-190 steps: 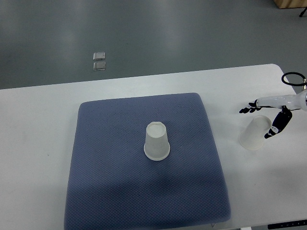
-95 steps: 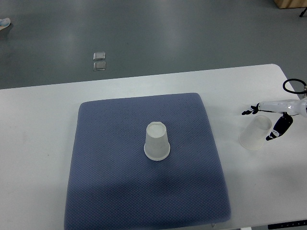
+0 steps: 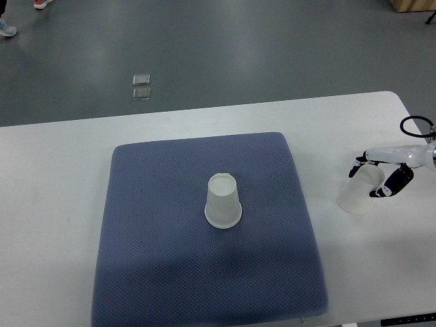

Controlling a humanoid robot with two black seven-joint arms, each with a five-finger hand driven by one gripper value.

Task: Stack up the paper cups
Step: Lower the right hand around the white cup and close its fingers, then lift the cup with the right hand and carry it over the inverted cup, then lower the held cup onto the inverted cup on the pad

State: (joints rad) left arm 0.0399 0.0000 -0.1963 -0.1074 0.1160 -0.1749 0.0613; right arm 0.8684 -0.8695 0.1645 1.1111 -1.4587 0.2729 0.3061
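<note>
A see-through white paper cup (image 3: 223, 201) stands upside down in the middle of the soft blue-grey square mat (image 3: 157, 225) on the white table (image 3: 54, 204). A second see-through white cup (image 3: 358, 191) sits upside down on the table, right of the mat. The right hand (image 3: 383, 172) curls its dark fingers (image 3: 398, 182) around this second cup.

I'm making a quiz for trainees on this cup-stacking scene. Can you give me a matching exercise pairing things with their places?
Things:
1. cup on the mat
2. cup by the right hand
3. blue mat
4. right hand

Places:
A. middle of the white table
B. upside down at the mat's centre
C. at the picture's right edge, around a cup
D. on bare table, right of the mat

Pairs: 1-B, 2-D, 3-A, 4-C
</note>
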